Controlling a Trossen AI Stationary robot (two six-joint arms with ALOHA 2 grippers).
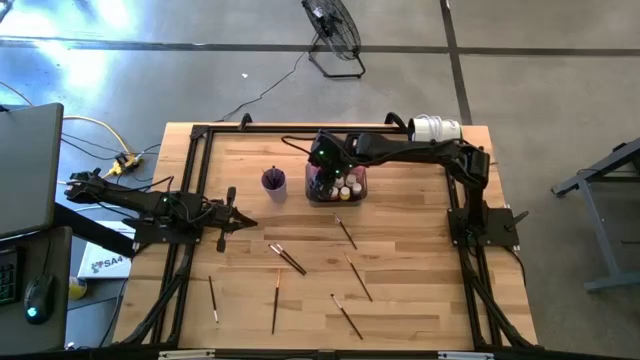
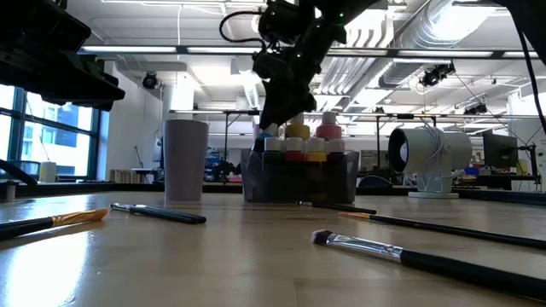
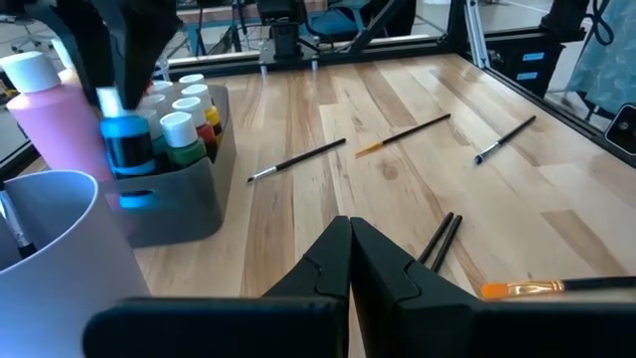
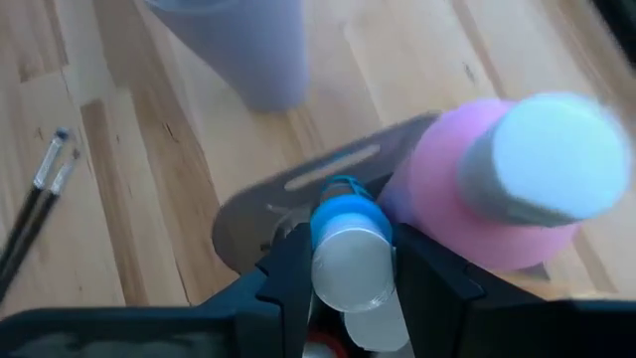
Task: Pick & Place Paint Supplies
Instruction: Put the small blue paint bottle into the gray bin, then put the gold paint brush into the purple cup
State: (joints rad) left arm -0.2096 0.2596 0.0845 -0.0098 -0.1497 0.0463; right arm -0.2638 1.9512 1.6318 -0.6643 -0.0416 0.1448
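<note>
- Small blue paint bottle [image 4: 350,249], white-capped, between the right gripper's [image 4: 348,261] two part-open fingers; also seen in left wrist view [image 3: 125,139], standing in the corner of the dark grey tray [image 3: 174,194].
- Directly beside that bottle, touching or nearly so: tall pink bottle [image 4: 497,184] with white cap, standing in the tray.
- Just beyond the blue bottle, inside the tray: row of tiny white-capped bottles [image 3: 184,114], green, red and yellow visible; upright, packed close.
- In low view, gripper descends from above onto the tray's [image 2: 299,177] near-left end; yellow-orange bottle [image 2: 297,130] and pink bottle [image 2: 329,128] stand taller behind the small caps.
- Beside the right gripper, away from the tray: purple cup [image 1: 274,181], upright, apart from the tray.
- Further out from the gripper, scattered flat on the wooden table [image 1: 420,300]: several thin dark-handled paintbrushes [image 1: 346,233]; one pair lying side by side [image 1: 288,259]; one with an orange ferrule end [image 3: 522,288] near the left gripper.
- Left gripper [image 3: 350,249] parked low over the table, well apart from the tray, fingers pressed together, nothing between them; cup near its side.
- White cylindrical fixture [image 1: 436,128] at the table's far edge, behind the right arm.
</note>
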